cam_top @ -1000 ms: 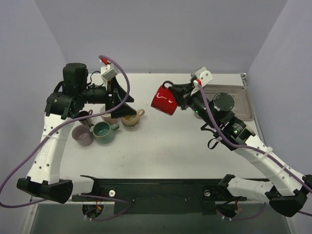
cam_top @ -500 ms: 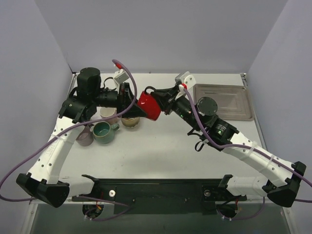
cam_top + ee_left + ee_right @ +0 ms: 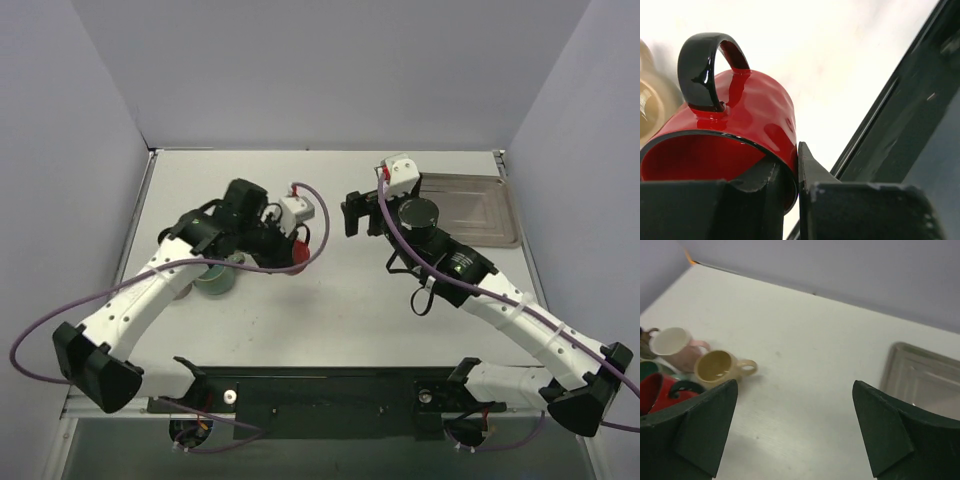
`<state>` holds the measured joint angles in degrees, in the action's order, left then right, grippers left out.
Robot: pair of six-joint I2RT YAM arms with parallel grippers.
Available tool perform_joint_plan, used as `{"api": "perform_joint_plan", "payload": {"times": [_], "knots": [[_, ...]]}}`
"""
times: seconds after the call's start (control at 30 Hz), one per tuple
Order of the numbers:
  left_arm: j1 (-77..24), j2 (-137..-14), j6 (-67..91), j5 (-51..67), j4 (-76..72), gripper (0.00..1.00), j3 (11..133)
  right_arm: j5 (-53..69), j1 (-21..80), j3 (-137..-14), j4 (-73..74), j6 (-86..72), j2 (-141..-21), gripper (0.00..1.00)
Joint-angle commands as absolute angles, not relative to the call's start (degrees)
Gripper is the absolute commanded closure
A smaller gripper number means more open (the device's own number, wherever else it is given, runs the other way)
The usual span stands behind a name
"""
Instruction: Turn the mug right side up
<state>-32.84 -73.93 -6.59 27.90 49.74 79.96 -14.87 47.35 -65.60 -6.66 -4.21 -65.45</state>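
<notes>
Counted in view: six mugs, namely one red mug [image 3: 740, 125], one tan mug [image 3: 715, 366], one pink mug, one green mug, one dark mug and one mauve mug, plus one metal tray [image 3: 920, 375] at the right of the counter [image 3: 790, 325]. Gripping the red mug by its rim with the left jaws, almost together, mug tilted beside the tan one, handle on top. Holding nothing in the right jaws, spread wide apart above the counter.

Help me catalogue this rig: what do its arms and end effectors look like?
Left arm and right arm: white link shells, black joints, a purple cable along each. Left end effector and right end effector: black wedge-shaped fingers, white camera block at the wrist.
</notes>
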Motion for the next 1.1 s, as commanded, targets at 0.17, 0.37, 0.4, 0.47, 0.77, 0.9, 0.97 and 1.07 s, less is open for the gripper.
{"api": "perform_joint_plan", "payload": {"times": [0.17,0.37,0.4,0.47,0.77,0.9,0.97,1.07], "knots": [[-38.41,-81.81,-17.04,7.04,48.00,1.00,66.10,-34.45,39.83,-51.43,5.18,-10.98,-56.52,0.07],[-38.32,-85.77,-19.33,6.59,40.09,1.00,60.56,-33.93,36.13,-44.92,5.27,-12.39,-52.21,0.07],[-38.15,-86.48,-19.42,6.94,39.64,1.00,60.12,-33.84,35.69,-44.04,5.36,-12.57,-51.34,0.07],[-37.88,-88.59,-19.69,6.68,38.59,1.00,59.59,-33.49,34.63,-43.07,5.36,-12.66,-50.02,0.07],[-36.91,-89.57,-21.44,10.98,43.93,0.15,63.19,-30.32,29.62,-40.70,6.33,-12.39,-46.67,0.06],[-36.39,-81.49,-23.29,15.28,49.12,0.13,69.60,-27.26,26.37,-37.72,4.76,-11.87,-46.14,0.05],[-34.99,-76.75,-22.94,15.56,49.13,0.13,71.89,-25.50,24.26,-35.44,2.83,-11.87,-45.88,0.05],[-29.11,-68.76,-19.78,14.68,43.01,0.12,71.29,-26.71,21.37,-32.18,0.53,-12.39,-45.88,0.05]]}}
